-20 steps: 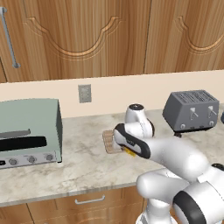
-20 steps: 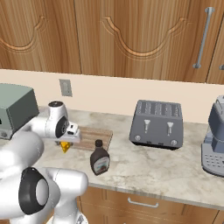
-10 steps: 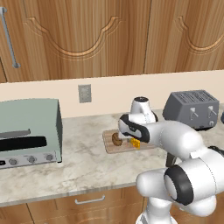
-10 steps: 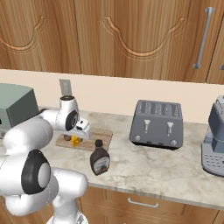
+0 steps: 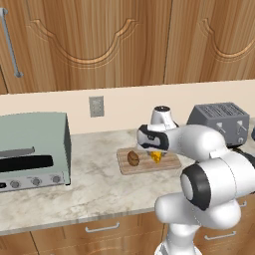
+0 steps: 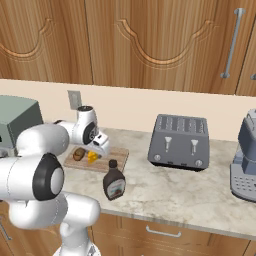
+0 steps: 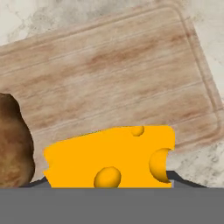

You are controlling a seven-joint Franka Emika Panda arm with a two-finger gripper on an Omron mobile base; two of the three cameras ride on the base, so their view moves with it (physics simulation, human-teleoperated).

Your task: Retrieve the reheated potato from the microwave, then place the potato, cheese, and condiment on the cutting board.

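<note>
**Cheese held low over the board, potato just beside it**

The gripper (image 5: 156,153) was pinching the cheese (image 7: 111,157), which hung directly over the cutting board (image 7: 131,74), clearly above it and not touching. The potato (image 5: 133,158) lay on the board's end toward the toaster oven (image 5: 31,149), just beside the wedge. The condiment bottle (image 6: 114,180) stood on the counter (image 6: 165,187), off the board near its front corner, on the toaster (image 6: 180,142) side.

One potato (image 5: 133,158), one cheese (image 5: 156,157), one condiment (image 6: 114,181), one cutting board (image 5: 169,162), one toaster (image 6: 180,142).
</note>
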